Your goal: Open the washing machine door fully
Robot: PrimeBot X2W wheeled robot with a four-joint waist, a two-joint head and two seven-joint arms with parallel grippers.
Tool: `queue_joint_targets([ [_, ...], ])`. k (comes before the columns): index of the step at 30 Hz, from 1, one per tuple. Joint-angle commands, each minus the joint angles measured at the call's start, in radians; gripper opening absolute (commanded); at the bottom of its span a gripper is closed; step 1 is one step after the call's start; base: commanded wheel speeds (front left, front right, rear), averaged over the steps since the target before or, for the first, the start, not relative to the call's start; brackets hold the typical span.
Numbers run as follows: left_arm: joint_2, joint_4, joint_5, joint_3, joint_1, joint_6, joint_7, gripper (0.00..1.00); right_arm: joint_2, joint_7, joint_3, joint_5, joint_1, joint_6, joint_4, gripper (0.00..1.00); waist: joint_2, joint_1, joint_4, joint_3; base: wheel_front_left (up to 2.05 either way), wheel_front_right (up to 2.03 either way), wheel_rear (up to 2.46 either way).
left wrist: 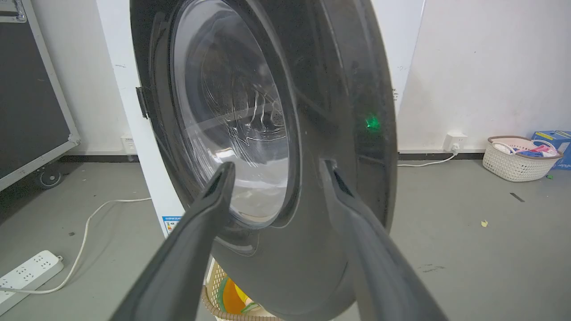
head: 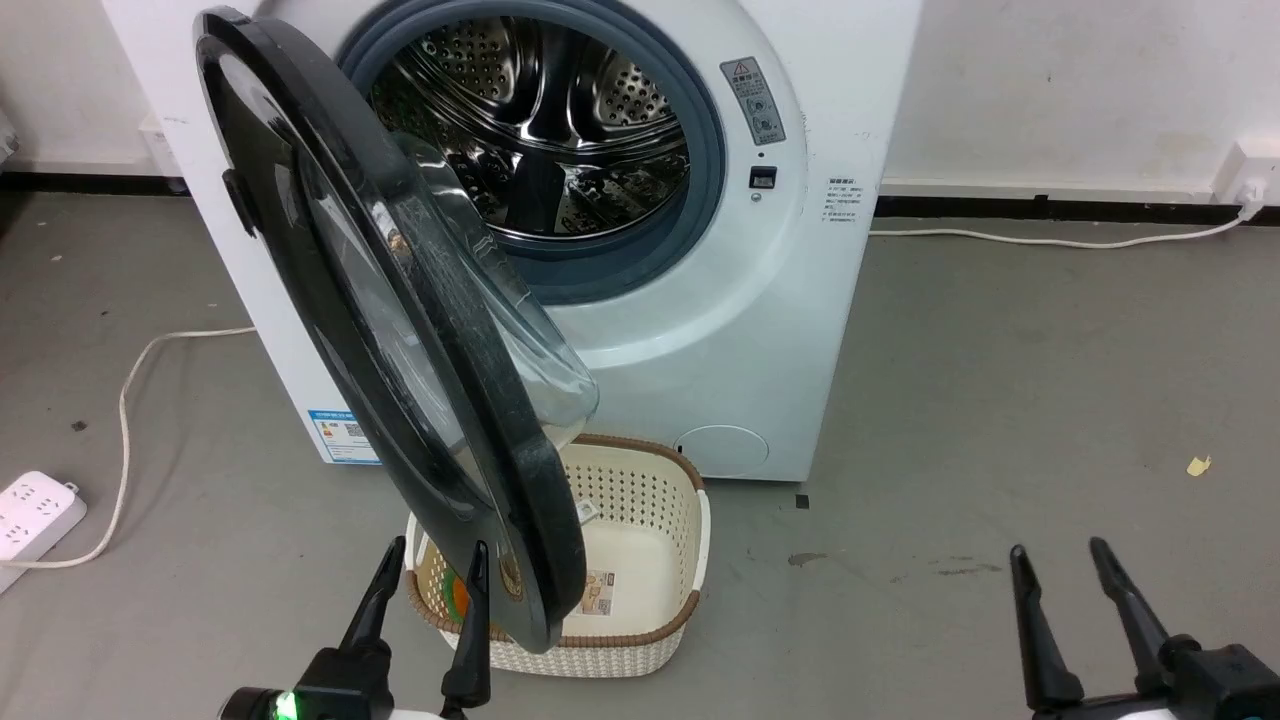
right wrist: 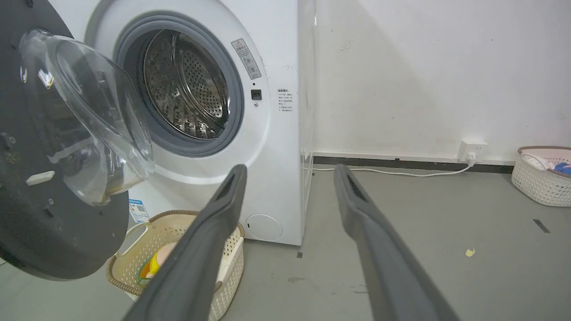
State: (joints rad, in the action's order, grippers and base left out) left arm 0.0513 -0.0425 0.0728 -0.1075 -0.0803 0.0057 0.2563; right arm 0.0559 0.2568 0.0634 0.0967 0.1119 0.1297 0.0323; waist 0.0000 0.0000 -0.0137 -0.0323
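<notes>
The white washing machine (head: 740,330) stands against the wall, its steel drum (head: 540,120) showing. The glossy black washing machine door (head: 330,230) is swung out toward me on its left hinge, the glass bowl (head: 520,330) bulging to the right. In the head view my left gripper (head: 440,545) is open at the lower left. It points at the door's outer face (left wrist: 321,89) near the low edge, and whether it touches I cannot tell. My right gripper (head: 1058,548) is open over bare floor, well right of the door. In the right wrist view it (right wrist: 290,167) faces the machine's right front corner (right wrist: 285,133).
A cream perforated basket (head: 650,500) sits on the floor under the door's lower edge, with something orange inside. A white power strip (head: 35,510) and its cable (head: 125,400) lie at the left. Another basket (left wrist: 517,160) with cloths stands by the right wall, near a wall socket (right wrist: 473,145).
</notes>
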Motion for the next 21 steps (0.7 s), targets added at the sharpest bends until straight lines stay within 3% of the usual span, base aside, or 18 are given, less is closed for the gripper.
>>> queue_joint_targets([
  [1, 0.002, -0.003, 0.0, 0.001, -0.012, -0.005, 0.006, 1.0, -0.005, 0.004, -0.001, 0.01, 0.011, 0.001, 0.003, 1.0, 0.0, 0.0, 0.002, -0.001, 0.0, 0.0, 0.0],
  [10, 0.0, -0.005, 0.002, 0.002, -0.008, 0.001, 0.006, 1.0, -0.005, 0.005, -0.009, 0.026, 0.009, 0.001, -0.003, 1.0, 0.0, 0.0, 0.006, -0.002, 0.0, 0.0, 0.0],
  [11, 0.0, -0.006, 0.003, 0.003, -0.006, 0.002, 0.006, 0.78, -0.006, 0.005, -0.011, 0.029, 0.007, 0.001, -0.003, 1.0, 0.0, 0.0, 0.005, -0.002, 0.0, 0.0, 0.0],
  [13, 0.0, -0.007, 0.005, 0.005, -0.002, 0.004, 0.006, 0.0, -0.006, 0.005, -0.018, 0.029, 0.004, 0.001, -0.004, 1.0, 0.0, 0.0, 0.004, -0.001, 0.0, 0.0, 0.0],
  [21, -0.001, 0.068, 0.036, 0.038, 0.036, 0.026, 0.006, 0.0, -0.006, 0.005, -0.026, 0.036, -0.007, 0.001, -0.004, 1.0, 0.0, 0.0, -0.003, 0.004, 0.0, 0.0, 0.0],
])
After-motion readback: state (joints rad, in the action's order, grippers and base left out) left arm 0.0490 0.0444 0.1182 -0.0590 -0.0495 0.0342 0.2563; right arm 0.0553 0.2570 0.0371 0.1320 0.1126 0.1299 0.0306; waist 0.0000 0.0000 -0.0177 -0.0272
